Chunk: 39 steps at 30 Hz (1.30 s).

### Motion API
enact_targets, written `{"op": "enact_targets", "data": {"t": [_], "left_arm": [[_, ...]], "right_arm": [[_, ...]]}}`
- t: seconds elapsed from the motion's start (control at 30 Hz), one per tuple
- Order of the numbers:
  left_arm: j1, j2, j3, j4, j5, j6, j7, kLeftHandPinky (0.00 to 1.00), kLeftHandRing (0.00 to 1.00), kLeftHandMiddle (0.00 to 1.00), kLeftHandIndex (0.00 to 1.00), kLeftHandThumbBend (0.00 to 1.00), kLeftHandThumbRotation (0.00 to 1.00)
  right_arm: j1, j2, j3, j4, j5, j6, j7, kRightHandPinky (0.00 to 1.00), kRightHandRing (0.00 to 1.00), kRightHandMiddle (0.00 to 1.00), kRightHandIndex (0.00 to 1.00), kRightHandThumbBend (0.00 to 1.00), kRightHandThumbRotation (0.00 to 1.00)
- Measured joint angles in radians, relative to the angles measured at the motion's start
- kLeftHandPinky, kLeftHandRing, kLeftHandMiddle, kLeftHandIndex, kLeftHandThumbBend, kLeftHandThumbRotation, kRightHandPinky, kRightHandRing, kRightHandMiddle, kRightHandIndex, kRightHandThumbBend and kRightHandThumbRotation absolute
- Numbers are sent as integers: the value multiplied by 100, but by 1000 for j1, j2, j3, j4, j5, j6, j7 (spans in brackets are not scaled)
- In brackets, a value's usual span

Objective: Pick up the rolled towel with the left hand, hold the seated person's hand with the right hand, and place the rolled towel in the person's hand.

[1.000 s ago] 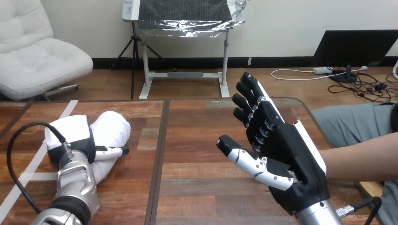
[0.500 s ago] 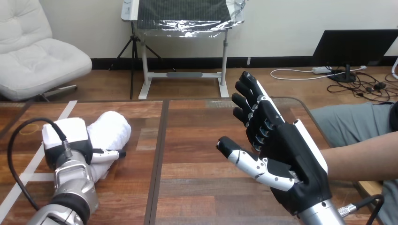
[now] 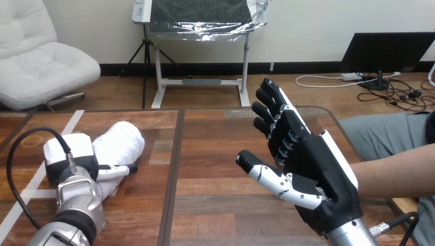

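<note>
Meanwhile right hand (image 3: 309,156), fingers (image 3: 273,97) spread, blocks person's forearm (image 3: 395,177); left hand (image 3: 69,154) on rolled towel (image 3: 122,143), grip unclear.

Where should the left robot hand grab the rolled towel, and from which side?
Probably around the middle of the rolled towel, wrapping across the roll from above, near side: it lies flat, a cylinder slanting away rightward, and the left robot hand sits over its near end.

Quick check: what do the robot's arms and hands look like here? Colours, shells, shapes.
The left hand has a boxy white shell over a black body, on a silver left forearm with a black band. The right hand has a black palm, a white shell along its back, a black-and-white jointed thumb and a silver right forearm.
</note>
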Motion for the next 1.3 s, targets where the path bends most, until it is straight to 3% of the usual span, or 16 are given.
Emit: {"op": "enact_targets", "data": {"t": [0.13,0.17,0.27,0.43,0.47,0.6,0.8,1.07,1.3], "left_arm": [[-4,0,2,1,-9,1,-3,55,56,62,82,98,79],[-5,0,3,1,-11,1,-3,44,46,53,78,94,69],[-5,0,18,1,-34,-5,2,33,36,44,75,90,58],[-5,0,48,1,-79,-28,15,22,27,37,67,81,34],[-5,0,53,1,-87,-33,18,20,25,36,64,78,22],[-3,1,71,1,-108,-56,34,18,24,35,61,75,9],[-2,1,82,1,-123,-64,42,20,26,38,62,70,2],[-2,3,86,0,-126,-79,54,21,28,42,63,71,0],[5,4,90,0,-127,-127,99,23,31,45,61,72,0]], "right_arm": [[0,0,0,-5,1,6,0,100,100,100,100,52,0],[0,-1,0,-6,1,7,0,100,100,100,100,52,0],[0,-1,0,-10,1,10,0,100,100,100,100,51,0],[0,-2,-1,-13,15,16,1,100,100,100,100,51,0],[0,-2,-1,-13,17,18,1,100,100,100,100,51,0],[0,-2,-2,-13,22,21,1,100,100,100,100,51,0],[0,-2,-1,-13,24,22,1,100,100,100,100,50,0],[0,-2,-2,-13,31,23,1,100,100,100,100,50,0],[0,-2,-2,-13,32,29,0,100,100,100,100,49,0]]}}
